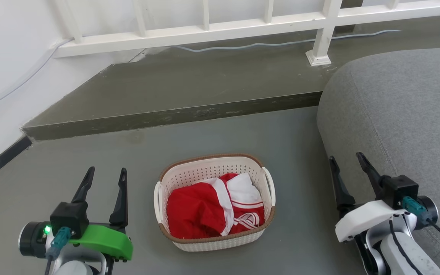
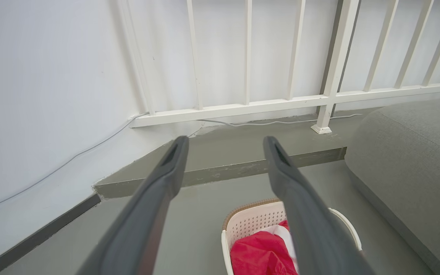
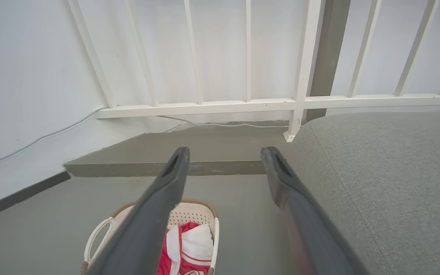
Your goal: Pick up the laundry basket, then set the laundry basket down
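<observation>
Lower left and lower right, the left gripper (image 1: 107, 170) and right gripper (image 1: 345, 156) are hovering, fingers spread and empty. Between them, lower centre, the laundry basket (image 1: 208, 172) is sitting on the floor (image 1: 300, 152), holding a red garment (image 1: 197, 210); both loop handles (image 1: 270, 187) probably want gripping together, lifting level

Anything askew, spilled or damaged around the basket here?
Nothing stands out. The laundry basket sits upright on the floor, the red and white garment bundled inside it, nothing spilled. The left gripper and right gripper are open on either side, clear of it.
</observation>
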Available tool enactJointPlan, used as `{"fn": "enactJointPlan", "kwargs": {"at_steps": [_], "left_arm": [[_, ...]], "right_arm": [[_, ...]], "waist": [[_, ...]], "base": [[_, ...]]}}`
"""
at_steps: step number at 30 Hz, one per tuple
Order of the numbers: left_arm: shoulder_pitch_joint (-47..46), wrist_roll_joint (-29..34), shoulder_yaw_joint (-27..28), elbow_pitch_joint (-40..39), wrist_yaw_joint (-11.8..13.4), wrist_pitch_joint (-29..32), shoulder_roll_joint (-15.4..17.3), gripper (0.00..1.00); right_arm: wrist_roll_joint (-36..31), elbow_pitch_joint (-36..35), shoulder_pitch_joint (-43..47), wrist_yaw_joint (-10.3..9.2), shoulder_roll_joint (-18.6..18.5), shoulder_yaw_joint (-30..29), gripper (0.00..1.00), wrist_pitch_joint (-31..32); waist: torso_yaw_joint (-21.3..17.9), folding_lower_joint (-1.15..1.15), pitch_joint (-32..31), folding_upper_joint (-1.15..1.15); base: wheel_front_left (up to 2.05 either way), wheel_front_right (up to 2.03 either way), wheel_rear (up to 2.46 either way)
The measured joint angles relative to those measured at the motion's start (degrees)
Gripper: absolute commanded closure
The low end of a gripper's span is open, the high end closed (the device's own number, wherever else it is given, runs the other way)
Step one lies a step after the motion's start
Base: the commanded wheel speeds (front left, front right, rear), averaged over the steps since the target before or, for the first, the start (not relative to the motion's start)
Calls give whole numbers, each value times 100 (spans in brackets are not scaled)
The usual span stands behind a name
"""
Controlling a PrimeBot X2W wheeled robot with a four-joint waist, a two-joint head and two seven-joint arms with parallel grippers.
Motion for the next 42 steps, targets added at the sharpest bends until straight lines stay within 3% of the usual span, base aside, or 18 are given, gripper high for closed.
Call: {"fn": "enactJointPlan", "kwargs": {"at_steps": [28,42], "left_arm": [[-1,-96,114,227,31,-1,-145,0],[-46,-81,82,199,29,-1,-142,0]], "right_arm": [[-80,35,-24,-55,85,-78,0,-15],[-99,31,-185,-55,142,-48,0,-15]], "waist": [[7,0,118,0],[10,0,543,0]], "base": [[0,0,0],[0,0,0]]}}
